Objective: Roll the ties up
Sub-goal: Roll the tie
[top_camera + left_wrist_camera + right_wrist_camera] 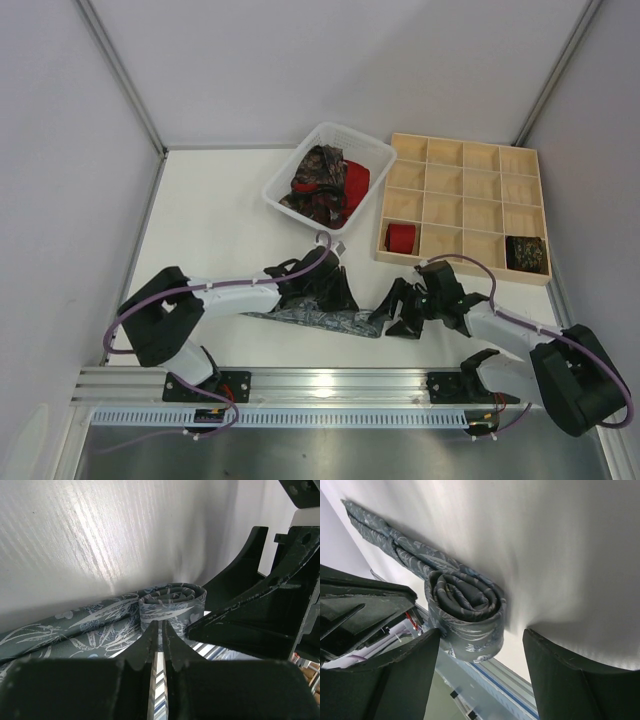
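A grey patterned tie [310, 320] lies flat across the near table, its right end wound into a small roll [465, 605]. The roll also shows in the left wrist view [172, 602]. My left gripper [161, 623] has its jaws pressed together with only a thin slit, tips close to the near wall of the roll; in the top view it [335, 295] sits over the tie. My right gripper [481, 632] is open with the roll between its fingers, at the tie's right end [398, 312]. A red roll [401, 237] and a dark paisley roll [525, 253] sit in tray cells.
A white plastic basket [300, 160] at the back centre holds loose dark paisley and red ties [325, 180]. The wooden grid tray [465, 152] stands to its right. The metal rail [340, 385] runs along the near edge in front of both grippers.
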### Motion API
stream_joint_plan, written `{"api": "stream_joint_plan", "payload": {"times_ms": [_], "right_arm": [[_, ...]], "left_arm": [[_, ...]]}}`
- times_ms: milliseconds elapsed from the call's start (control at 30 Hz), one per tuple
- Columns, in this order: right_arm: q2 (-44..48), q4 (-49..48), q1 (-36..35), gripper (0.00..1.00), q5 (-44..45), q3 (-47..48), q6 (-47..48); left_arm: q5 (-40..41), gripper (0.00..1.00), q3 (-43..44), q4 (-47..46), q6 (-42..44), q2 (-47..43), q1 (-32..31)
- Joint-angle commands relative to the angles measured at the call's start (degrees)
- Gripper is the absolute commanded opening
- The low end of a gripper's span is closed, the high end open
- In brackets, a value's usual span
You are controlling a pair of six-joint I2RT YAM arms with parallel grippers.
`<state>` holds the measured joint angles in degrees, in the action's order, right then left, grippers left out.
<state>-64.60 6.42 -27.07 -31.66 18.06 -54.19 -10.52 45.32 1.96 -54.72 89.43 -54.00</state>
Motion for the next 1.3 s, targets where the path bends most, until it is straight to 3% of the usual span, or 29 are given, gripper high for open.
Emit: {"api": "stream_joint_plan", "payload": {"times_ms": [0,167,367,567,667,867,1033,1267], "right_arm": [[-2.2,-5.3,-1.7,0.74,0.8,0.8,0.4],[-4.5,-5.8,-3.7,0.72,1.5,2.5,0.1],[-5.8,2.0,-4.7,0.6,4.1,8.9,4.7],[-12.2,14.0,-5.8,0.35,5.7,19.2,13.7],[-16.1,22.3,-8.1,0.31,8.2,24.5,17.3],[-21.3,29.3,-14.2,0.33,13.9,31.2,18.8],[-23.6,30.6,-20.6,0.48,18.4,36.4,15.1],[-22.5,28.4,-23.3,0.55,20.3,37.4,9.5]], "left_arm": [[-0.6,0.1,1.8,-1.7,-1.0,1.0,-0.7],[-0.7,0.09,1.5,-4.1,-1.2,2.3,-1.6],[1.2,0.07,-0.8,-4.3,-1.2,1.7,-2.4],[0.5,0.04,-1.7,-6.2,-1.3,3.1,-3.1],[0.9,0.03,-1.6,-6.5,-1.3,3.8,-4.1],[3.4,0.02,-4.4,-5.7,-0.7,2.0,-4.3],[7.7,0.02,-7.2,-3.7,-0.5,0.4,-4.1],[9.6,0.03,-10.5,-2.4,0.6,-2.5,-0.5]]}}
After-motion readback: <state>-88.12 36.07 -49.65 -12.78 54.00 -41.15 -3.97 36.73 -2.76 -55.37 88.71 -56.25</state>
